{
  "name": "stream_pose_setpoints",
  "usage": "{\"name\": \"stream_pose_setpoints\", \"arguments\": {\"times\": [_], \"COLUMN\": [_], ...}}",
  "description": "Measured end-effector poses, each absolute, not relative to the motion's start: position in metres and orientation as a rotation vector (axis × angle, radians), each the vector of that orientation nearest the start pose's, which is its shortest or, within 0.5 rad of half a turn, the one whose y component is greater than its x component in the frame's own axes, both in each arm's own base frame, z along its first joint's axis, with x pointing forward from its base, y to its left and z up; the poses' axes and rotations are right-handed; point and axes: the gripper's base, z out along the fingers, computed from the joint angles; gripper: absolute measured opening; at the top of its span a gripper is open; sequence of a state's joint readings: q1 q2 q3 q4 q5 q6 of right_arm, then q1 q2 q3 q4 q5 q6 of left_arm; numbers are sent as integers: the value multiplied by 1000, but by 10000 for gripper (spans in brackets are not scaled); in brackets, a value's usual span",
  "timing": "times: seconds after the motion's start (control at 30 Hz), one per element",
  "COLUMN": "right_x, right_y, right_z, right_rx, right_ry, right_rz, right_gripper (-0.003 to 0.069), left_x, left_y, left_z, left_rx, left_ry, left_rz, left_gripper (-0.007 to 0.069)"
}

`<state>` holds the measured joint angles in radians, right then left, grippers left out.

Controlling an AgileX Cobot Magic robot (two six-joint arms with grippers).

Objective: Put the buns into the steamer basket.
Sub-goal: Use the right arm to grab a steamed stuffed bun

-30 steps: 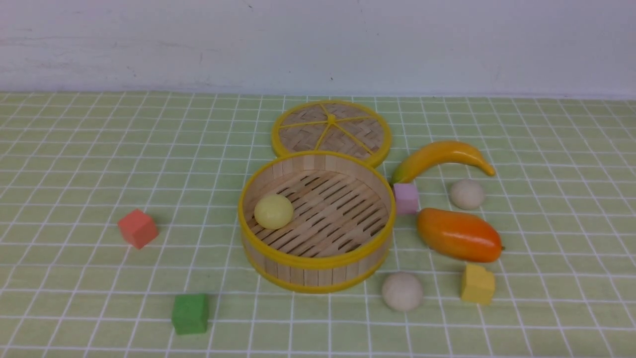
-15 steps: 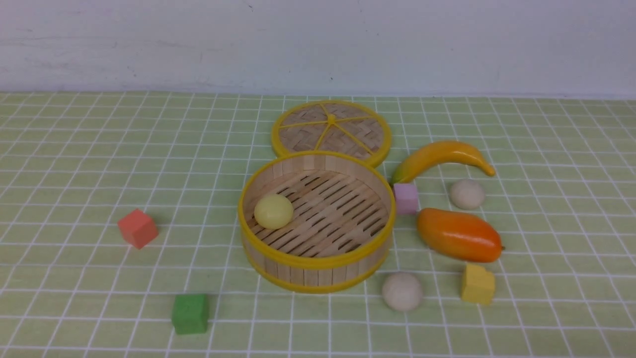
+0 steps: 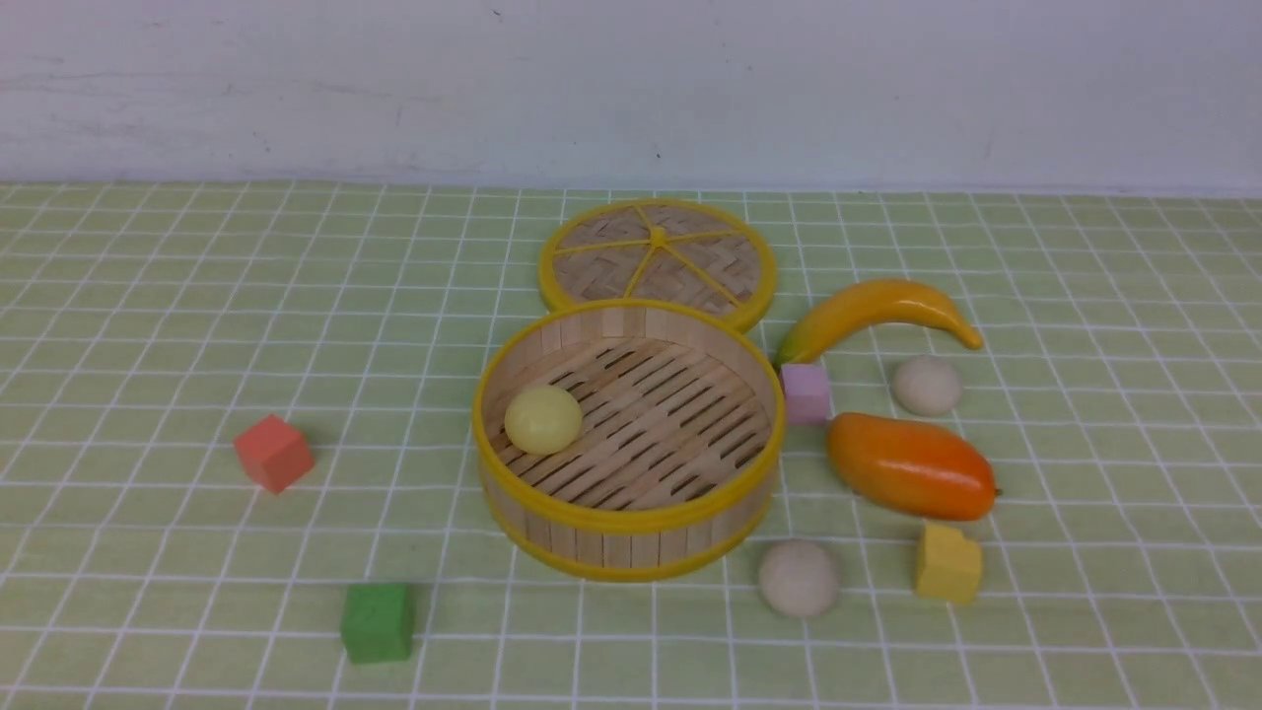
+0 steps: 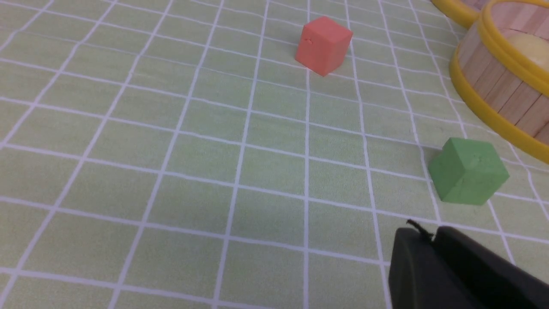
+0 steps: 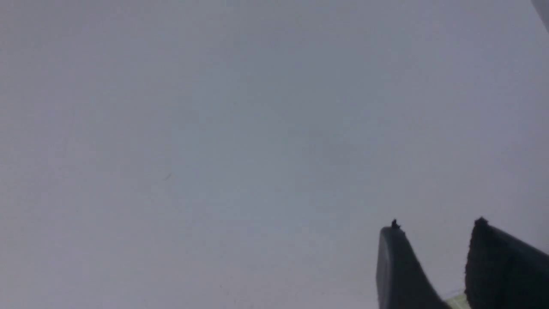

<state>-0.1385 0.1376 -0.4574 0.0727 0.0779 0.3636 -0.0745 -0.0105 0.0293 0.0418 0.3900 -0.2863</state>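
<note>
Nothing has shifted in the front view since a second ago.
Yellow bun (image 3: 542, 419) lies at the left inside the basket (image 3: 631, 518); beige bun (image 3: 799, 578) sits outside at lower right, second beige bun (image 3: 926, 385) at centre right. Left gripper (image 4: 429, 235) pinched together, empty; right gripper (image 5: 437, 223) parted, empty.

Front cam: lid (image 3: 656, 258) near edge tucked behind the steamer basket (image 3: 631, 532) wall; purple cube (image 3: 806, 392) sits right at the rim, can't tell if touching. Left wrist cam: basket runs off the frame edge, yellow bun (image 4: 529, 47) just a sliver over the rim; left gripper (image 4: 433, 236) cut off at the corner, fingers v. close, can't tell if a slit's left. Right wrist cam: right gripper (image 5: 437, 225) tips only, rest off-frame, tiny strip of green cloth (image 5: 454, 303) betw. them.
</note>
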Motion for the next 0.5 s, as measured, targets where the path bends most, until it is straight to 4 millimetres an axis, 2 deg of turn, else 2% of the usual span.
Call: {"name": "stream_pose_setpoints", "arguments": {"times": [0.17,0.23,0.33,0.37,0.4,0.5], "right_x": [64,87,114,135,140,178], "right_y": [-7,-8,-10,-11,-12,-16], "right_z": [386,392,389,384,381,356], "right_rx": [388,405,430,449,454,427], "right_ry": [1392,1510,1640,1734,1759,1943], "right_rz": [262,269,266,261,258,187], "right_gripper": [239,239,239,239,239,241], "left_x": [52,52,52,52,52,52], "left_y": [-2,-2,-2,-2,-2,-2], "left_z": [169,169,169,169,169,169], "left_rx": [-175,-175,-175,-175,-175,-175], "left_ry": [1889,1889,1889,1889,1889,1889], "left_rz": [-204,-204,-204,-204,-204,-204], "left_gripper": [55,57,56,56,56,57]}}
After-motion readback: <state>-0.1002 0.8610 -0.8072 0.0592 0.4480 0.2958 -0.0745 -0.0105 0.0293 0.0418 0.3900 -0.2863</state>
